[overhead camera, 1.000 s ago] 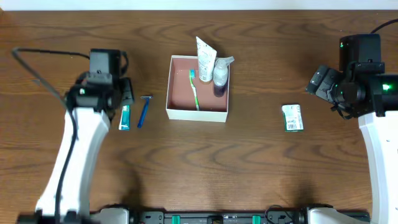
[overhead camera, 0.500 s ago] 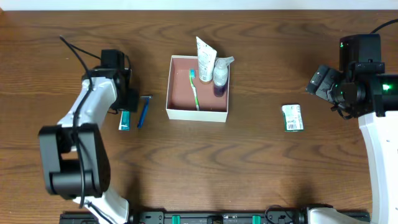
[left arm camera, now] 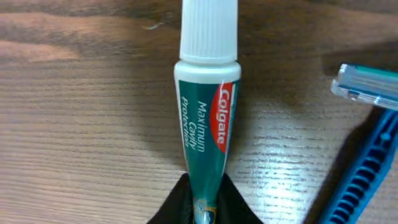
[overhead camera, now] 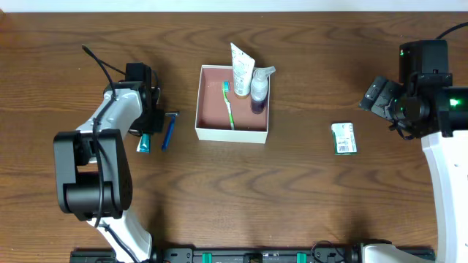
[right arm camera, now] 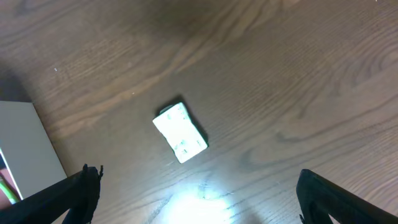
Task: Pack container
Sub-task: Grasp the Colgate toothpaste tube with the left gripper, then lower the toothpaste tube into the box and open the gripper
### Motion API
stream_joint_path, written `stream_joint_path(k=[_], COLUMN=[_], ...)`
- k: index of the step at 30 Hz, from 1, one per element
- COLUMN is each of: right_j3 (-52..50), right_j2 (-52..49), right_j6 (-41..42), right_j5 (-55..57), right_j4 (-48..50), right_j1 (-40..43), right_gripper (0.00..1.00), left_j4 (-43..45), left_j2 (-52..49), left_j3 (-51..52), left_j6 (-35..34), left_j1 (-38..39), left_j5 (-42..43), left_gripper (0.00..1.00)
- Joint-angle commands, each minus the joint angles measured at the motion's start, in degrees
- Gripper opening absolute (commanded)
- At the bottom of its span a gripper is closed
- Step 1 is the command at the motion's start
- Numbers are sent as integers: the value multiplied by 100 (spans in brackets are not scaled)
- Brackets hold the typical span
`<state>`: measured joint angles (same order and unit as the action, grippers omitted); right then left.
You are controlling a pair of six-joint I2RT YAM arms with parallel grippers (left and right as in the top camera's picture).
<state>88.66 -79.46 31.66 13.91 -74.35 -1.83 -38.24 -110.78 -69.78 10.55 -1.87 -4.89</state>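
Note:
The container [overhead camera: 231, 134], a white box with a pink inside, sits mid-table; it holds a green toothbrush [overhead camera: 229, 104], a white tube [overhead camera: 240, 69] and a small bottle [overhead camera: 259, 88]. Left of it lie a green toothpaste tube [overhead camera: 144, 143] and a blue razor [overhead camera: 170, 130]. My left gripper [overhead camera: 148, 124] is down on the table, shut on the flat tail of the toothpaste tube [left arm camera: 206, 118], black fingers [left arm camera: 174, 208] pressed on both sides. The razor [left arm camera: 364, 174] lies just right of the tube. My right gripper [overhead camera: 376, 98] hovers open at far right with nothing in it.
A small green-and-white packet [overhead camera: 344, 138] lies on the wood right of the container, below my right gripper [right arm camera: 199, 193], and shows as a pale rectangle [right arm camera: 180, 132] in the right wrist view. The container's white wall [right arm camera: 22, 143] shows at that view's left edge.
My left arm has swung its elbow around, and the gripper has lowered and shut on the toothpaste tube's tail. The right arm has not moved.

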Motion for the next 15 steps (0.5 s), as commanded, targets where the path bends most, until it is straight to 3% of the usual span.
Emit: stream_joint_path(k=[1, 8, 11, 15], right_j3=[15, 15, 15, 15], right_j2=[-4, -4, -4, -4], right_j6=[90, 90, 90, 90], right_j5=[42, 44, 42, 42], right_j4=[-7, -7, -7, -7], right_j1=[37, 37, 37, 37], right_gripper=[99, 99, 99, 99], left_j4=[-61, -431, -542, -568], left_j2=[94, 1172, 1843, 2566], left_j3=[28, -280, -310, -310], left_j6=[-35, -697, -944, -1805], left_j1=[-33, -2, 94, 345], left_j5=[-4, 70, 767, 1508], left_gripper=[14, 17, 17, 14])
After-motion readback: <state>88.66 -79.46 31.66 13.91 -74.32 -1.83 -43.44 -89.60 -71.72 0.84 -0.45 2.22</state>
